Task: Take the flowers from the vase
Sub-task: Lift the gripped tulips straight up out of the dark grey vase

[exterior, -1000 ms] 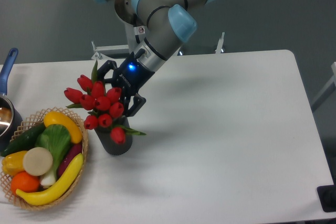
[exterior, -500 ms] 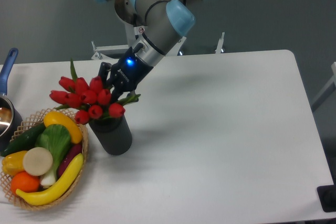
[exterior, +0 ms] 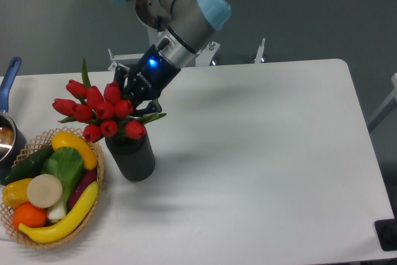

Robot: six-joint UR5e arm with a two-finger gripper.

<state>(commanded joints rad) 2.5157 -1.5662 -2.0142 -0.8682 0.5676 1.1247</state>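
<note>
Gripper comes in from upper right at a slant, black fingers closed around the flowers just behind the heads, near the leaves; blue light lit on the wrist above it. Grip reads as clamped on the bunch, though the exact contact point is partly hidden by buds and leaves.

Flowers: red tulip buds clustered and tilted to the left, heads pointing out toward the basket side, one dark green leaf sticking up at the top left, another green leaf poking right just under the gripper. Bunch sits above the mouth of the vase, lowest buds right at the rim; stem not visible, so cannot tell whether it is inside the vase or clear of it.

Vase: dark grey cylinder, upright on the white table, left of centre, just right of the wicker basket.

Basket holds a yellow banana, orange, cucumber, green leafy vegetable, a pale round slice, a purple piece. Blue-handled pot at the far left edge, partly cut off. Grey arm with light blue joints fills the upper middle.
</note>
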